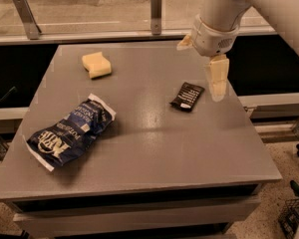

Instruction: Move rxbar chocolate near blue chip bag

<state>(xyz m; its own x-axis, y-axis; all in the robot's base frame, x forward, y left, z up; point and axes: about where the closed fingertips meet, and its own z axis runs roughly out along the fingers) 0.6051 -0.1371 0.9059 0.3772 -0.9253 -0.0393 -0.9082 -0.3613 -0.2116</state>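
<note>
Hanging over the bench's [154,153] right side, the gripper [200,68] stands open and empty. Its 2 fingers are spread well apart: 1 points down just right of the rxbar [187,96], and the other sits higher, toward the back. The rxbar lies flat on the bench near the right edge, untouched. The chip bag [70,131] lies well apart from it on the front left. A sponge [96,64] sits at the back left, away from both.

The main risk is probably the grasp itself. The rxbar is thin and flat, so fingers that come down a little high would likely close on air or skate over the wrapper. If they come down off-centre, the nearer finger may nudge the rxbar instead of straddling it. With the edge so close, a push to the right could send it off the bench.

A pinch on only a corner of the slick wrapper may let it twist or slip out during the carry across the bench.

At the far end, a low approach could clip the crinkled chip bag and shove it toward the left or front edge. Releasing too early would leave the rxbar short of the chip bag, not really near it.
</note>
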